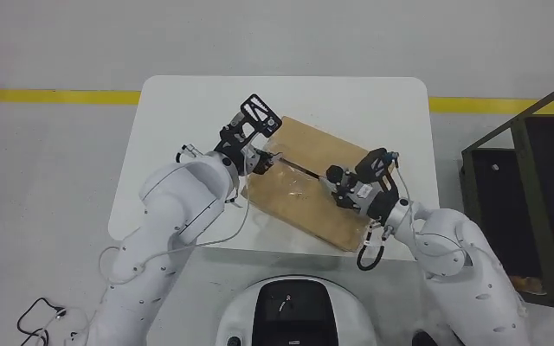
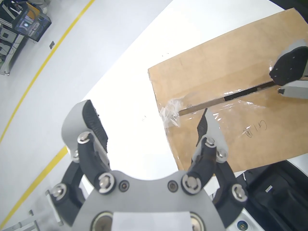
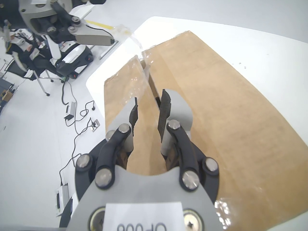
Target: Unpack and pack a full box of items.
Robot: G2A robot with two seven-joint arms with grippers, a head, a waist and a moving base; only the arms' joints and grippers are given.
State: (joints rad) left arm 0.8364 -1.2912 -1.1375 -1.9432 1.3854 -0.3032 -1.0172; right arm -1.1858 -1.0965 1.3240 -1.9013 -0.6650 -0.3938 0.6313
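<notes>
Unpacking seems barely begun: the cardboard box [image 1: 299, 203], mid-frame in the top view, has its flaps down, with clear tape [image 2: 171, 116] crumpled loose at one end of the seam. The left gripper [image 2: 147, 108] is spread wide near that tape. The right gripper [image 3: 150, 96], fingers slightly apart, sits over the seam, gripping nothing.

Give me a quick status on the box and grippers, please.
Left gripper open at box end, beside crumpled tape. Right gripper open, fingers straddling top seam. Seam gapped, flaps down; tape partly clinging along it.
</notes>
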